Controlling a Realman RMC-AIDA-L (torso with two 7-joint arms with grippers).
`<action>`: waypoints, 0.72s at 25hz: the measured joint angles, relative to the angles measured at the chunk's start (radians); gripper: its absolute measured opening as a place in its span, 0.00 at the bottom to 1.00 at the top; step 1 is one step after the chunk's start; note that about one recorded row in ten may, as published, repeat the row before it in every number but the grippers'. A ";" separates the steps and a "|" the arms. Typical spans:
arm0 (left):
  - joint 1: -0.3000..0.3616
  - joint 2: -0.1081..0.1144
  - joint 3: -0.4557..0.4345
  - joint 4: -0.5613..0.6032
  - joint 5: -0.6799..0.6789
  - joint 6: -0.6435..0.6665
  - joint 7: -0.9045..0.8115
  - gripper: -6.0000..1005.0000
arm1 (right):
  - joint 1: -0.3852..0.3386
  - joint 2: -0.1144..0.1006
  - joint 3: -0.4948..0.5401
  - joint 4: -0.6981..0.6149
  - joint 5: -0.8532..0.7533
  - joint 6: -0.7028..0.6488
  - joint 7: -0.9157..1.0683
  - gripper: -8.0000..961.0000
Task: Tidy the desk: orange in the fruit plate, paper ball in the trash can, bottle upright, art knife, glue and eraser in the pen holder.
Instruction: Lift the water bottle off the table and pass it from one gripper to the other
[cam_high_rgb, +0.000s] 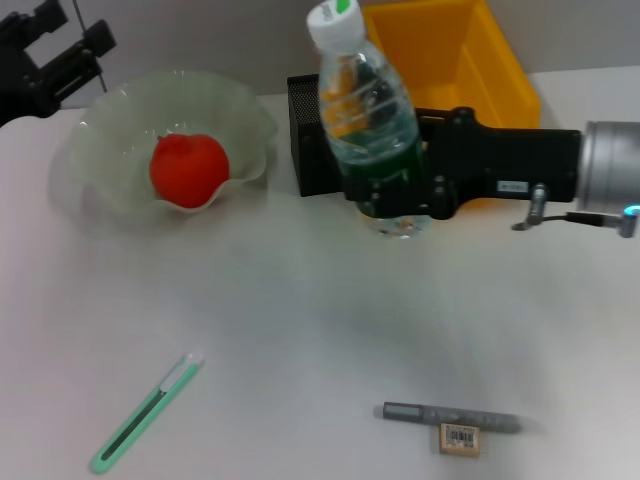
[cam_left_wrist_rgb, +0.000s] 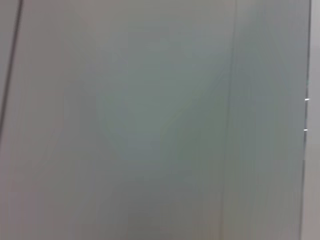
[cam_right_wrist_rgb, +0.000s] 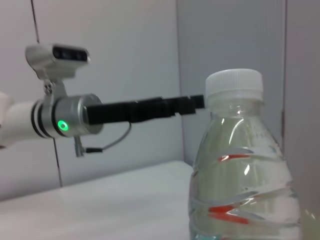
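A clear water bottle (cam_high_rgb: 365, 100) with a white cap stands upright in my right gripper (cam_high_rgb: 388, 188), which is shut around its lower part just in front of the black mesh pen holder (cam_high_rgb: 312, 135). I cannot tell whether its base touches the table. The bottle also fills the right side of the right wrist view (cam_right_wrist_rgb: 240, 165). The orange (cam_high_rgb: 188, 170) lies in the pale fruit plate (cam_high_rgb: 100, 170). The green art knife (cam_high_rgb: 145, 415), the grey glue pen (cam_high_rgb: 450, 416) and the eraser (cam_high_rgb: 459, 439) lie near the front edge. My left gripper (cam_high_rgb: 45, 55) is moving at the far left. The paper ball is out of view.
A yellow bin (cam_high_rgb: 455, 55) stands behind the pen holder and my right arm. In the right wrist view my left arm (cam_right_wrist_rgb: 65, 120) reaches across in front of a pale wall. The left wrist view shows only a blank grey surface.
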 joint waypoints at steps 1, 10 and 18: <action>0.000 0.000 0.000 0.000 0.000 0.000 0.000 0.69 | 0.000 0.000 0.000 0.000 0.000 0.000 0.000 0.79; -0.023 0.031 0.087 0.009 0.023 0.077 -0.091 0.69 | 0.086 -0.001 0.009 0.164 0.036 -0.001 -0.191 0.79; -0.016 0.046 0.074 0.032 0.030 0.166 -0.118 0.69 | 0.076 -0.003 0.095 0.207 0.037 -0.114 -0.276 0.79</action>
